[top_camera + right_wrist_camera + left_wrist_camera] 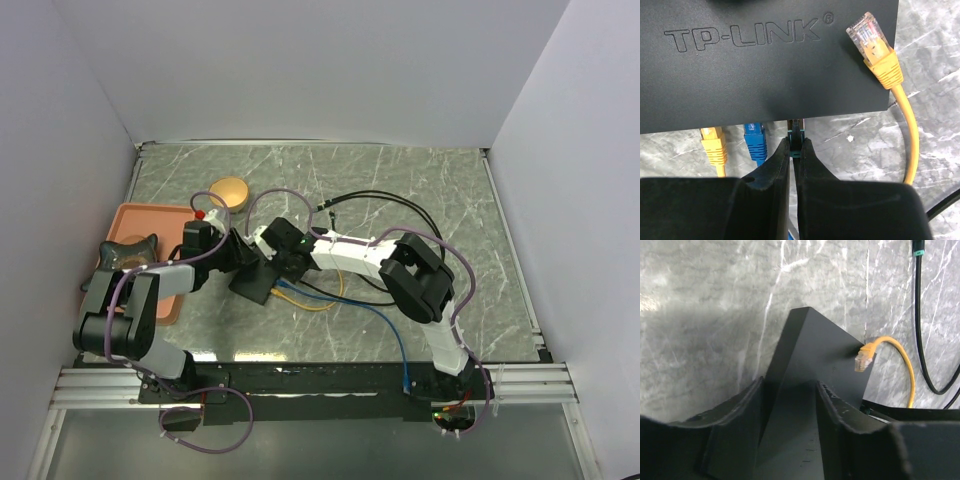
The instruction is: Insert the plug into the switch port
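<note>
**Right pincer clamped on plug at the switch's socket edge**

Closest to the right wrist camera, the right gripper (pixel 796 143) stood closed, its two black fingers pinching a dark plug (pixel 796 128) with a teal collar. The plug's tip met the socket edge of the switch (pixel 765 65). It sat just right of a blue connector (pixel 754 141) and a yellow connector (pixel 713 145), which stood side by side in that same edge. Whether the held plug was fully seated could not be told. Beyond them spread the switch's flat black top with embossed lettering. On its far right corner lay a loose yellow connector (pixel 875 50), clear tip pointing away, its cable looping off the box onto the grey marble table (pixel 940 50).

From the left wrist, the left gripper (pixel 790 392) was opening at the switch, its fingers straddling a corner of the box. Past the fingers the loose yellow connector rested at the box's corner. Farther right a black cable (pixel 918 315) ran across the table.

From above, a blue cable (pixel 397 335) led from the near table edge up to the switch, which sat left of centre between the two grippers. Farther left lay an orange tray (pixel 140 215), and beyond it a round tan bowl (pixel 232 192).
</note>
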### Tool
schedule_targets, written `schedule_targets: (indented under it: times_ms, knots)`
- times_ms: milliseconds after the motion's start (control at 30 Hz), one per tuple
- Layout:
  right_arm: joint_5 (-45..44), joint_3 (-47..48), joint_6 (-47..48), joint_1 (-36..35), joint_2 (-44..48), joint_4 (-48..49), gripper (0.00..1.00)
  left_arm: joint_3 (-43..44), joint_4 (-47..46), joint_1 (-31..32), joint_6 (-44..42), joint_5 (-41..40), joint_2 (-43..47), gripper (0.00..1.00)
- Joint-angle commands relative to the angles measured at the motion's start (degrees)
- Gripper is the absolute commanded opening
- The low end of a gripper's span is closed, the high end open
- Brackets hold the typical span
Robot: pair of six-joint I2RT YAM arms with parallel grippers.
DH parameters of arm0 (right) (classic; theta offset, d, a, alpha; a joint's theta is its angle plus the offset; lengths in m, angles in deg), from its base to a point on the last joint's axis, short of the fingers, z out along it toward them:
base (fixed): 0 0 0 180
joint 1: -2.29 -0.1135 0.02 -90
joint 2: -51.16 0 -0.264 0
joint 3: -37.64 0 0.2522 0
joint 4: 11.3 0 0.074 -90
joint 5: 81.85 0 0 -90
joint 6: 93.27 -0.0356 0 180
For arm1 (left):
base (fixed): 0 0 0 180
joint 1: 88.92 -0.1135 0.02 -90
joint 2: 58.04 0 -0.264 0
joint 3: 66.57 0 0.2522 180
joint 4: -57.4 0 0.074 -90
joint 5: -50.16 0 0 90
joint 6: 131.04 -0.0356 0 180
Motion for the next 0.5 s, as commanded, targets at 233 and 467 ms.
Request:
schedule_targets:
  times_ms: [233, 467]
  knots:
    - [0.6, 0.4, -3.8, -1.0, 3.5, 16.4, 0.03, -1.1, 9.7, 4.0, 5.6, 4.8, 9.7, 0.76]
    - [-4.9, 0.2, -6.0, -1.0, 4.4, 9.5, 0.21, -3.0, 11.5, 1.1, 7.0, -1.6, 16.6, 0.89]
